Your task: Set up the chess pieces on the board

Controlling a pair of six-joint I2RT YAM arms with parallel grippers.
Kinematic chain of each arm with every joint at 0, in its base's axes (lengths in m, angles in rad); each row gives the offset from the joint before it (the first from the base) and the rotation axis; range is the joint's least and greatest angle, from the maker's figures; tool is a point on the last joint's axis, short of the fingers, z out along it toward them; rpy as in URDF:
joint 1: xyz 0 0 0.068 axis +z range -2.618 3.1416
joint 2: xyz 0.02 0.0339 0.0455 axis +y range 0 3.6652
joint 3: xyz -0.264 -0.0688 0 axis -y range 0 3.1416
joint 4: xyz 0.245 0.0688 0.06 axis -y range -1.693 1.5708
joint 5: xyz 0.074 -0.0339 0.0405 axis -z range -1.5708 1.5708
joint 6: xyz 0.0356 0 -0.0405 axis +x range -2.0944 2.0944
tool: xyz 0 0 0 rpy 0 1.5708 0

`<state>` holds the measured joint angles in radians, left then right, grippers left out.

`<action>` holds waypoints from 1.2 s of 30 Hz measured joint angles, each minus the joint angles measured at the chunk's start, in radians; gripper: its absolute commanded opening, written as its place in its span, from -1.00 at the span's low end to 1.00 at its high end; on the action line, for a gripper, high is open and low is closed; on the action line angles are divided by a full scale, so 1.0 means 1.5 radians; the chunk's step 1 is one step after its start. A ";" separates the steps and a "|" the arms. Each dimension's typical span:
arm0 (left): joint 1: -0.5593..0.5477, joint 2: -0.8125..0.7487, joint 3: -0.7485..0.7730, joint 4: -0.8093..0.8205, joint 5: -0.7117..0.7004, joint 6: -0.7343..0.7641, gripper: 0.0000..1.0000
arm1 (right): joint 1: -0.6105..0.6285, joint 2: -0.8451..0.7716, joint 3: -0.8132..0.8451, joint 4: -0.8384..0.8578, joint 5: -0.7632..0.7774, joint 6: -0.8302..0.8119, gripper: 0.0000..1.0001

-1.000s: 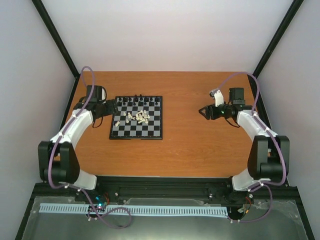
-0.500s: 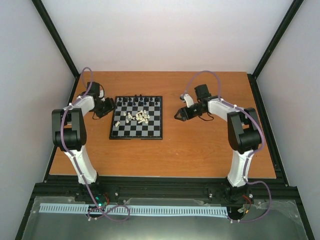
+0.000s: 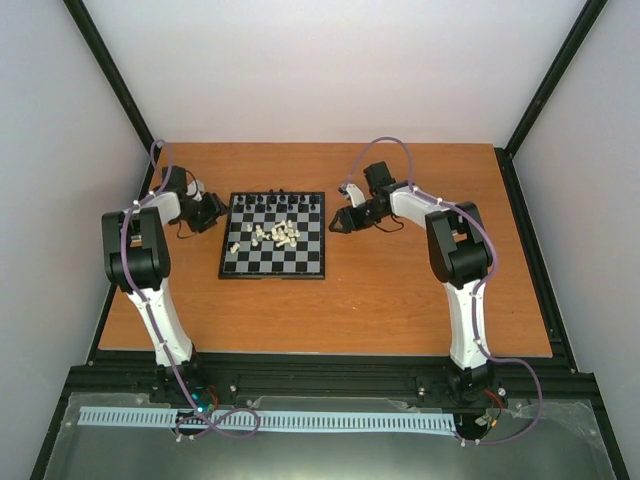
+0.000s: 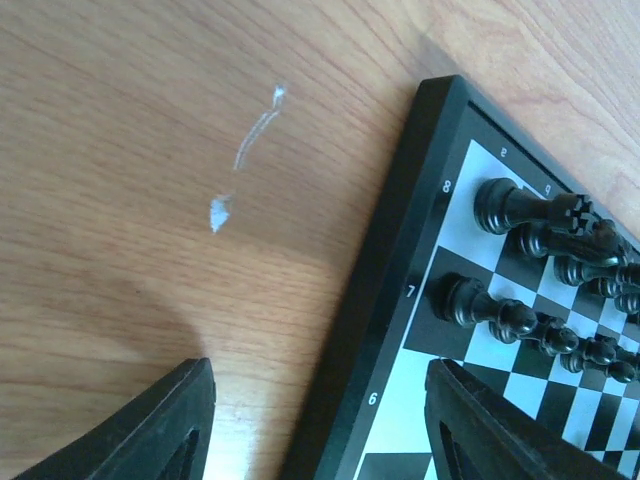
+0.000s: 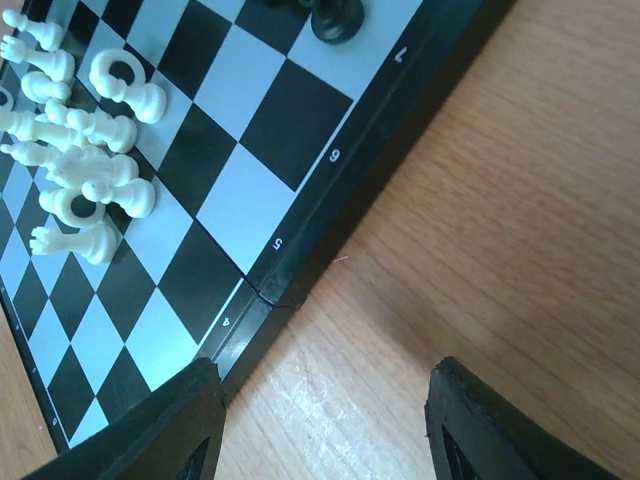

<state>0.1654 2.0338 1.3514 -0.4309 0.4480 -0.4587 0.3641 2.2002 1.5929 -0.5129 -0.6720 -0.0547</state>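
The board (image 3: 272,260) lies on the wooden table, left of centre. Black chess pieces (image 3: 280,199) stand in rows along its far edge; they also show in the left wrist view (image 4: 530,215). Cream-white pieces (image 3: 274,233) lie in a loose heap on the middle squares, and in the right wrist view (image 5: 85,170). My left gripper (image 3: 213,213) is open and empty, low over the board's far-left edge (image 4: 385,300). My right gripper (image 3: 337,223) is open and empty, low over the board's right edge (image 5: 300,250).
The wooden table (image 3: 420,290) stretches right of and in front of the board. A white scuff mark (image 4: 245,150) is on the wood left of the board. Black frame posts stand at the back corners.
Both arms have stretched forward. The right gripper has moved left from mid-table to the board's right edge. The left gripper has come down by the board's left edge.
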 measured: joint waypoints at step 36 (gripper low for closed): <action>-0.276 -0.129 -0.162 -0.012 -0.104 -0.021 0.03 | -0.040 -0.139 -0.214 -0.054 0.047 -0.138 0.05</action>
<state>-0.2485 1.8408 1.1080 -0.4484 0.2916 -0.4900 0.3038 1.9919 1.2713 -0.5945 -0.6014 -0.2611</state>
